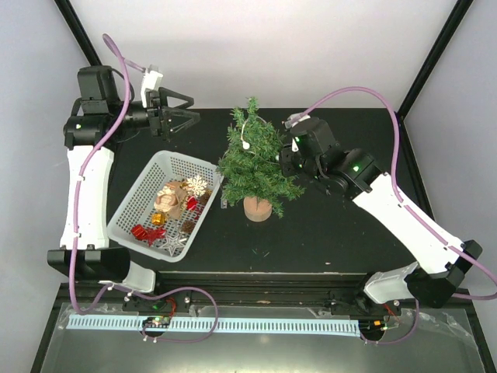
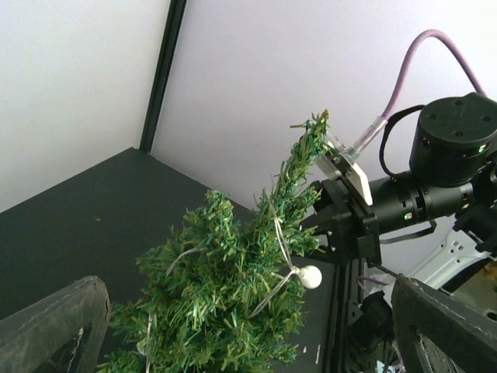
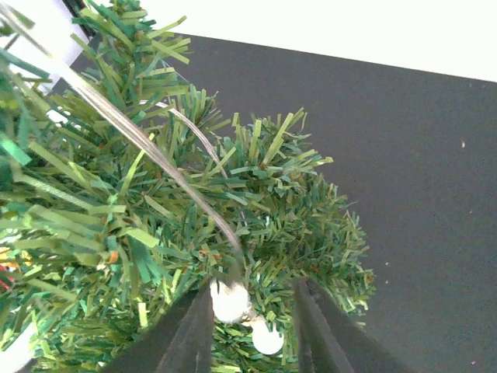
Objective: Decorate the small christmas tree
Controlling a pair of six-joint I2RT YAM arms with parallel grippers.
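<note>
Looking across the black table (image 1: pixel 334 225), we see the small christmas tree (image 1: pixel 252 163) upright at its centre, just right of a white basket (image 1: pixel 128 214). Our left gripper (image 1: pixel 194 109) hangs at the far left, jaws wide apart. Our right gripper (image 3: pixel 252 299) is in the tree's right side, fingers slightly apart around a white bead (image 3: pixel 230 301).

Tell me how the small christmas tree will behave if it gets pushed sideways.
The small christmas tree probably tips easily: it has a tall, bushy crown over a narrow round base. Its needle branches look springy, likely bending before it shifts.
</note>
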